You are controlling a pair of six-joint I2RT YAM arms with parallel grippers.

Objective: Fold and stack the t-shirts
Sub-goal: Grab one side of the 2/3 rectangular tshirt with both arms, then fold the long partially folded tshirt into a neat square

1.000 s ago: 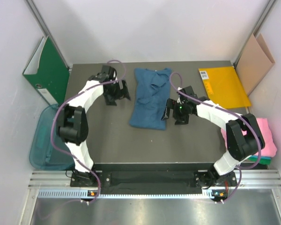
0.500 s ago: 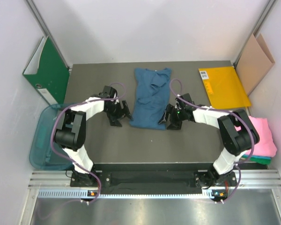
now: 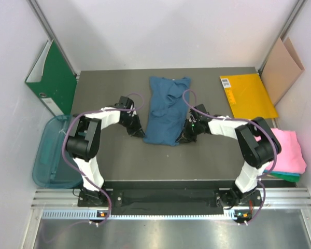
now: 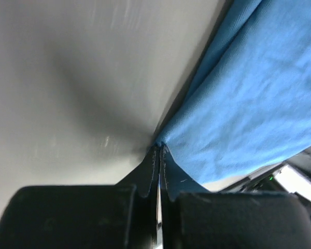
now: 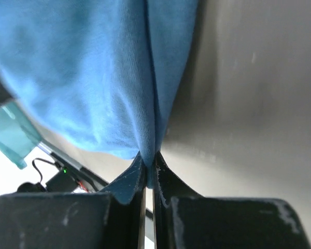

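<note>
At the middle of the table, the dark blue t-shirt (image 3: 166, 111) lay flat and rumpled, its length running from the far side toward the arms. The left gripper (image 3: 137, 130) was clenched on its near left corner and the right gripper (image 3: 185, 136) was pinched onto its near right corner. Both wrist views showed blue cloth nipped between closed fingertips that sat low against the tabletop.

Around it, a green binder (image 3: 54, 78) leaned upright against the left wall, and a translucent teal bin (image 3: 46, 155) sat below it, off the table's left edge. A yellow envelope (image 3: 247, 96) with a white label lay on the far right corner of the table, well apart from the shirt. A brown cardboard sheet (image 3: 281, 70) leaned on the right wall beside it. The pink t-shirt (image 3: 289, 150) rested off the table's right edge, folded, on top of the teal-green t-shirt (image 3: 286, 177), of which only a thin strip showed. The right arm's elbow covered the pink one's inner edge.

The table (image 3: 114, 161) was dark grey and matt, set in a booth with plain white walls and a metal rail along the near side.

Counted: two arms, two grippers, three t-shirts, one binder, one bin, one envelope, one cardboard sheet.
</note>
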